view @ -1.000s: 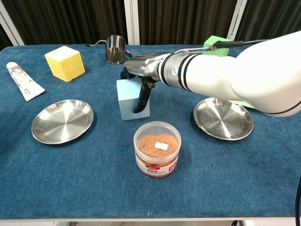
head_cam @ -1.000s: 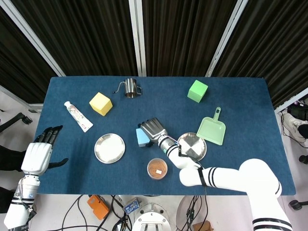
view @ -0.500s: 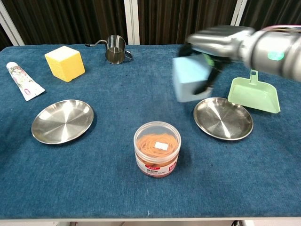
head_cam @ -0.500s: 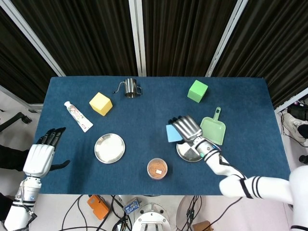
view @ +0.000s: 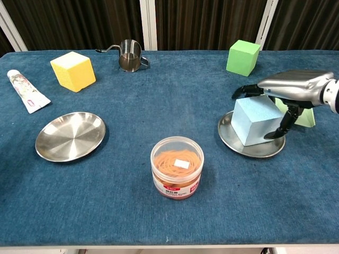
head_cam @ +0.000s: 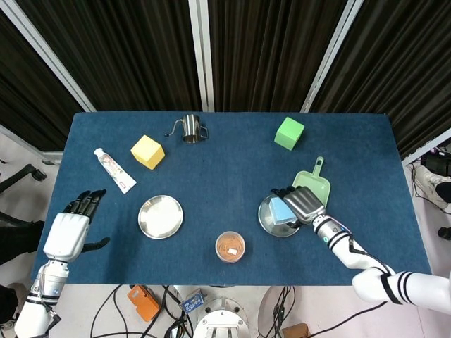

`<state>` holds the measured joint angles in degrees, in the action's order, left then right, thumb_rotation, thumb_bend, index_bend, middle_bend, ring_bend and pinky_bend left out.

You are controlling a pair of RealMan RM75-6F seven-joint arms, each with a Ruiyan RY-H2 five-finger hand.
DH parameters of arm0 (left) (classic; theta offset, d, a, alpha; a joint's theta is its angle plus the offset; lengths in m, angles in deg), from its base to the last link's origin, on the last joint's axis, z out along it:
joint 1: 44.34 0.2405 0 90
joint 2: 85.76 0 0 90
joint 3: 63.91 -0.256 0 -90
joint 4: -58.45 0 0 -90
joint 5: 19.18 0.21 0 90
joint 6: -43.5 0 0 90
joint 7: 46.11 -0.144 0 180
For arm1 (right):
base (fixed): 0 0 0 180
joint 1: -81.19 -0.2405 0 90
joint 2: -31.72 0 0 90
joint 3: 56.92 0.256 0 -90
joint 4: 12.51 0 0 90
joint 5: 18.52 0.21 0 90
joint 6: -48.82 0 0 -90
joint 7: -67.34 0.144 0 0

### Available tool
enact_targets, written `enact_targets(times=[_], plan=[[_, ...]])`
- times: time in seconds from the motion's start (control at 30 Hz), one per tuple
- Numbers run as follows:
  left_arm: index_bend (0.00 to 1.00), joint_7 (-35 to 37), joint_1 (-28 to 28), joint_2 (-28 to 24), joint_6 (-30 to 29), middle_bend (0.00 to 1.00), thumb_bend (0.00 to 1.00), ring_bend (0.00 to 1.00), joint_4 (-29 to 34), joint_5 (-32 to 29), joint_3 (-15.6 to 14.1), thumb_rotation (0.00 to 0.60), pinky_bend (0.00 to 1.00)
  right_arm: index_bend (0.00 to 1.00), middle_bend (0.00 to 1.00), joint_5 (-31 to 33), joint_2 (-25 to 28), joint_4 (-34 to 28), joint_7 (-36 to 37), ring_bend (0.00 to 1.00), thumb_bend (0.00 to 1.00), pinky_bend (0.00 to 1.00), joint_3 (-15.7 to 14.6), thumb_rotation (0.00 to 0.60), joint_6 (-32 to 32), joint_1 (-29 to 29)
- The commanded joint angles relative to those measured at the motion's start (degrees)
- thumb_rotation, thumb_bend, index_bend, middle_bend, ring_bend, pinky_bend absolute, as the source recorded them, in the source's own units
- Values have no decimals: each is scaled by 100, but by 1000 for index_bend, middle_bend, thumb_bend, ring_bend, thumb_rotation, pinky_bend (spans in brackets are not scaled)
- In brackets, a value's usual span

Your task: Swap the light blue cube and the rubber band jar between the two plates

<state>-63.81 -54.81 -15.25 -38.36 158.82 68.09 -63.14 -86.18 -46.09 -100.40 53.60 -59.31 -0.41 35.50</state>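
Observation:
The light blue cube (view: 255, 119) (head_cam: 281, 210) sits on the right steel plate (view: 249, 151) (head_cam: 268, 222). My right hand (view: 290, 88) (head_cam: 304, 201) has opened and let go of it, with fingers still by its far and right sides. The rubber band jar (view: 177, 166) (head_cam: 230, 246) stands on the blue cloth between the plates, touched by nothing. Nothing lies on the left plate (view: 70, 136) (head_cam: 161, 217). Over the table's left end my left hand (head_cam: 68, 232) hangs with its fingers spread and nothing in it; the chest view does not show it.
A green dustpan (head_cam: 310, 187) lies just behind the right plate, partly hidden by my hand in the chest view. Farther back are a green cube (view: 243, 57), a small metal pitcher (view: 128, 54), a yellow cube (view: 73, 70) and a tube (view: 25, 91).
My right hand carried the light blue cube from the table's middle rightward and set it down onto the right plate. The left hand drifted slightly right.

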Motion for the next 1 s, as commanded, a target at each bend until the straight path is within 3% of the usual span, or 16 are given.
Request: enact_targets(times=[0.03,0.17,0.37,0.47,0.6,0.77,1.0], plan=[[28,29,-7,-7,21,110,5,111,47,93,-51,600,278,0,0,-215,211,-245,226,0,142,35,-5,430,-9,110],[28,170,-33,-49,54,110,7,111,225,494,-239,600,278,0,0,-773,608,-698,477,0,112,0,-103,393,-464,397],[28,-124,-365,8,675,110,42,106,794,1050,-498,600,278,0,0,-1815,1171,-950,404,0,111,0,-490,391,-2280,1483],[28,-386,-700,296,1312,110,42,96,1045,1005,-450,600,278,0,0,-1803,1308,-858,184,0,111,0,-703,412,-3051,2196],[28,-610,-1265,1069,2192,103,34,79,1000,674,-131,600,262,0,0,-1657,1282,-414,669,0,111,0,-782,414,-3740,2966],[28,-1360,-1773,2046,2830,83,15,51,564,22,289,600,216,0,0,-1626,1370,107,1647,0,111,0,-667,416,-4104,3429],[28,-1945,-2148,2899,3095,80,4,44,24,-673,487,600,196,0,0,-1654,1503,364,2221,0,111,0,-508,409,-3910,3553]])
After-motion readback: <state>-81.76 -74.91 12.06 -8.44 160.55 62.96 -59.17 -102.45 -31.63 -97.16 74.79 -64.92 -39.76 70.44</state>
